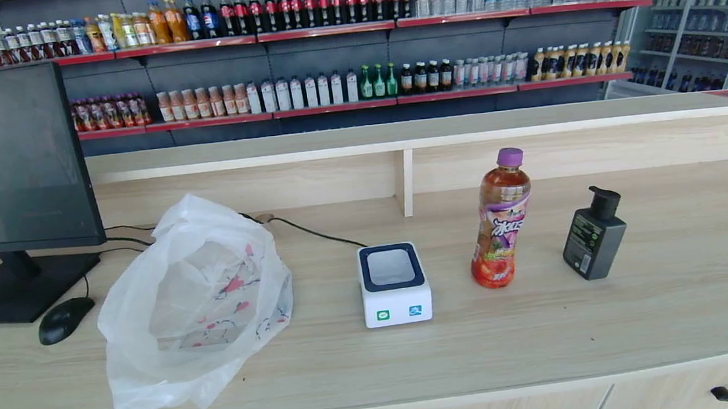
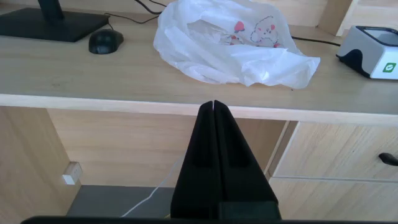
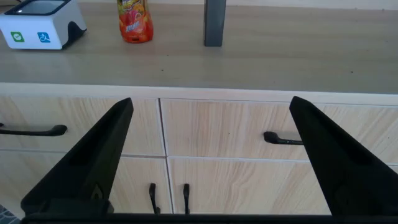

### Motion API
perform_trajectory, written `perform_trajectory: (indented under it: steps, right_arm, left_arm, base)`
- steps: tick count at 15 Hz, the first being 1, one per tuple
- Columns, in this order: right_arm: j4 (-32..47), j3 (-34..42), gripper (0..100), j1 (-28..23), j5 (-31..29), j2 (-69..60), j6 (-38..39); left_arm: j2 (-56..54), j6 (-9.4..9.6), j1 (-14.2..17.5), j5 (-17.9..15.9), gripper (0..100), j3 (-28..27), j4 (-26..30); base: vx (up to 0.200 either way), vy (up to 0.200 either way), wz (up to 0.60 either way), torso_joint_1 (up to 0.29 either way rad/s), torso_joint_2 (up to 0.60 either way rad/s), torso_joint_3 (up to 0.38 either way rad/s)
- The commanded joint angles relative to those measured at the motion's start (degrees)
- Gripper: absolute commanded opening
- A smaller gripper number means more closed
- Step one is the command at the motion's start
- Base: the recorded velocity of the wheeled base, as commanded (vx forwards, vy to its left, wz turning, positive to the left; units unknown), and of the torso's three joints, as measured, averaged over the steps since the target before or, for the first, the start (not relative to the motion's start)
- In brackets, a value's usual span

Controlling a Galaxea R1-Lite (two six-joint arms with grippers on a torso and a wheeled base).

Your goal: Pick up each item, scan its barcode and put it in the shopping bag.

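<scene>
A: Where's the left gripper [image 2: 214, 106]?
B: Low, below the counter's [image 1: 546, 327] front edge, facing the cabinet. Jaws pressed flat together, nothing btwn them.
A: And the right gripper [image 3: 211, 102]?
B: Also low, in front of the drawer fronts [image 3: 236, 130]. Jaws spread wide, nothing in them.
A: Items?
B: Two, both upright on the counter. The drink bottle [image 1: 500, 219] has a purple cap and orange-red contents, and stands on the robot's right of the scanner [image 1: 394, 284]. The pump bottle [image 1: 594, 234] is dark w/ a black pump head, near the drink bottle on its right, not touching it.
A: Scanner?
B: White box, dark-framed window facing up, approx. mid-counter. A cable [image 1: 314, 232] runs from it toward the back.
A: Bag?
B: The shopping bag [image 1: 195, 305] is thin white plastic w/ a pink print. It's slumped on the counter left of the scanner, close to the front edge. Can't make out which way its mouth points.
A: Anything else?
B: A monitor [image 1: 12, 169] at far left, screen dark. A mouse [image 1: 64, 319] sits just in front of its stand, near the bag. Shelves [image 1: 323, 33] of bottled drinks stand behind the counter.
</scene>
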Motion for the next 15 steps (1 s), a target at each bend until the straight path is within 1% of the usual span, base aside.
perform_trajectory:
  steps: [1,12,13,15]
  right_arm:
    - [0.0,0.0,100,0.0,0.0,0.0,0.0]
    - [-0.4,0.0,100,0.0,0.1,0.0,-0.9]
    - [-0.7,-2.5,100,0.1,1.1,0.4,-1.5]
    - [1.0,-9.3,100,0.2,2.6,5.9,-1.5]
  left_arm:
    - [0.0,-0.01,0.0,0.0,0,0.0,0.0]
    - [0.0,-0.01,0.0,0.0,0,0.0,0.0]
    - [0.0,-0.01,0.0,0.0,0,0.0,0.0]
    - [0.0,-0.01,0.0,0.0,0,0.0,0.0]
  base:
    - [0.0,0.0,0.0,0.0,0.0,0.0]
    - [0.0,0.0,0.0,0.0,0.0,0.0]
    - [0.0,0.0,0.0,0.0,0.0,0.0]
    - [0.0,0.0,0.0,0.0,0.0,0.0]
